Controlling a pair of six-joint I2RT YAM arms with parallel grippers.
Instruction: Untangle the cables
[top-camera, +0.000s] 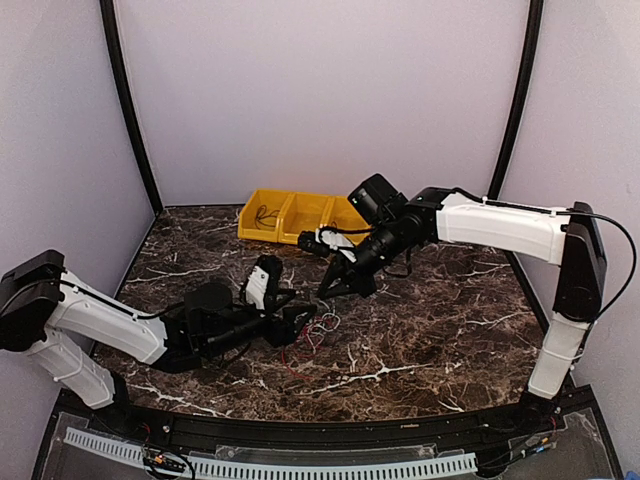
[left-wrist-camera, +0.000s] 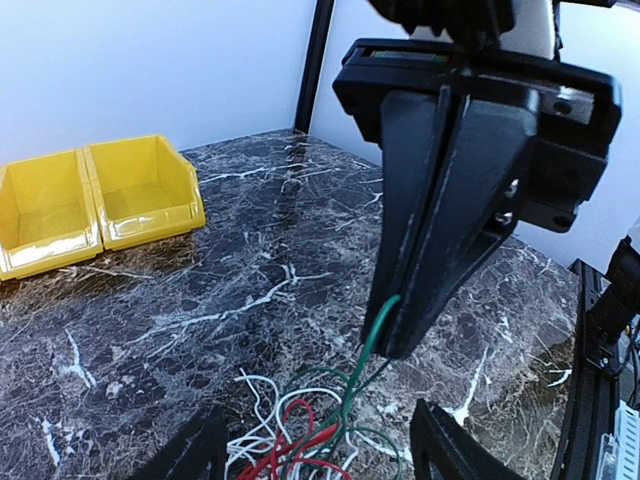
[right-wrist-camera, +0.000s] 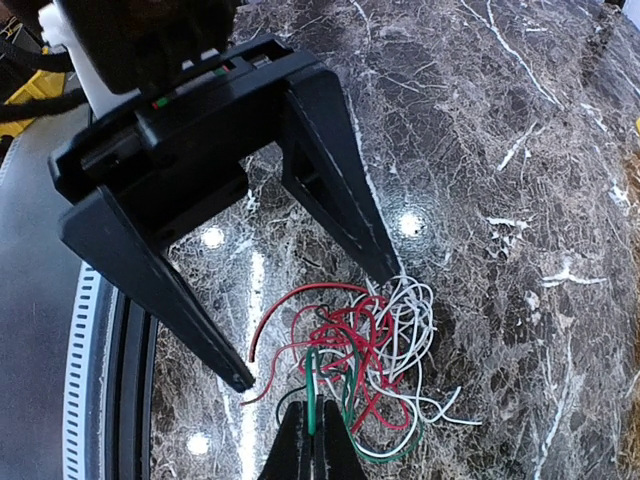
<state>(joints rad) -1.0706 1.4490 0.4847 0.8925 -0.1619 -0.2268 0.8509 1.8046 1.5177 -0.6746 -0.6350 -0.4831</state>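
Note:
A tangle of red, white and green cables (right-wrist-camera: 385, 345) lies on the dark marble table (top-camera: 430, 330); it also shows in the top view (top-camera: 312, 338) and the left wrist view (left-wrist-camera: 290, 425). My right gripper (right-wrist-camera: 318, 430) is shut on a green cable (right-wrist-camera: 312, 385) and holds it up from the tangle; the left wrist view shows the gripper (left-wrist-camera: 400, 335) with the green cable (left-wrist-camera: 372, 340) hanging from its tips. My left gripper (left-wrist-camera: 315, 420) is open, its fingers near the raised green cable and well above the table; it also shows in the right wrist view (right-wrist-camera: 315, 328).
A yellow bin (top-camera: 300, 215) with three compartments stands at the back of the table, a dark cable in its left one; it also shows in the left wrist view (left-wrist-camera: 100, 195). The two grippers (top-camera: 303, 318) (top-camera: 328, 290) are close together. Walls enclose the table.

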